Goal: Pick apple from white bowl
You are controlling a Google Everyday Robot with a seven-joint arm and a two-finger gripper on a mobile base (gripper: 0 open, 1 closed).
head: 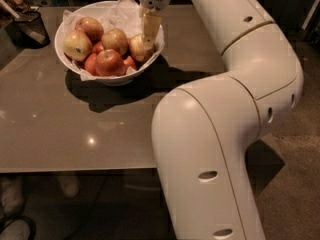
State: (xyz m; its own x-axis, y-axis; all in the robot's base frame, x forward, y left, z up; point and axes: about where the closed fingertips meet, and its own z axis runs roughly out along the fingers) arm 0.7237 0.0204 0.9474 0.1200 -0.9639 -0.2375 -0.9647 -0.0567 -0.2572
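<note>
One claw (149, 31): over the white bowl (116, 77), just above the apple (135, 49); spread or pinching, cannot tell.
Advice: centre your grasp, lift straight, spare the neighbours (115, 40).

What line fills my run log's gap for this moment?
stage: approach | gripper: over white bowl, just above apple | apple: not yet lifted

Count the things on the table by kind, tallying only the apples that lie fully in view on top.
White bowl: 1
Apples on top: 5, one being the apple beneath the gripper at the bowl's right side
Dark mesh cup: 1
Total: 7
Partly hidden redder apples beneath: not counted
</note>
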